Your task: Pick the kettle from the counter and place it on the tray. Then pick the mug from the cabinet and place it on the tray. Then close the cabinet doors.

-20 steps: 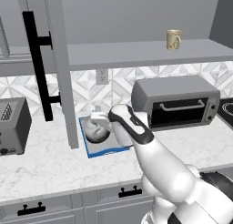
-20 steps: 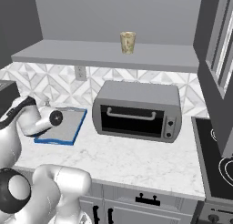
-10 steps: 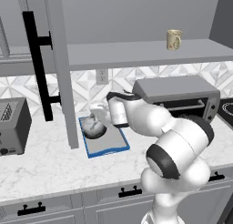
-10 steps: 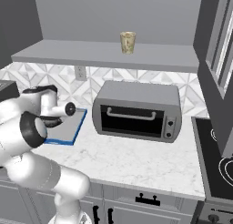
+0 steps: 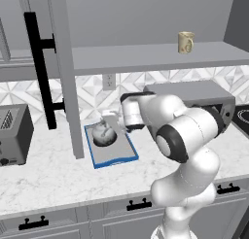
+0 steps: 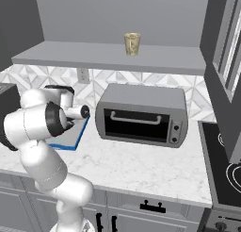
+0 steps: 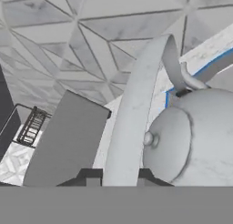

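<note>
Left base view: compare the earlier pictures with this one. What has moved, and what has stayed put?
The arm has swung up and folded, with the end effector still at the kettle, which sits on the tray. The mug on the cabinet shelf and the toaster oven stayed put.

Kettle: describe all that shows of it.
The kettle is small, squat, round, of silver-grey metal, with a knobbed lid, a thin arched handle and a short spout. It sits upright at the far end of the tray. The pincer is at its handle, which runs up between the fingertips in the hand view.
</note>
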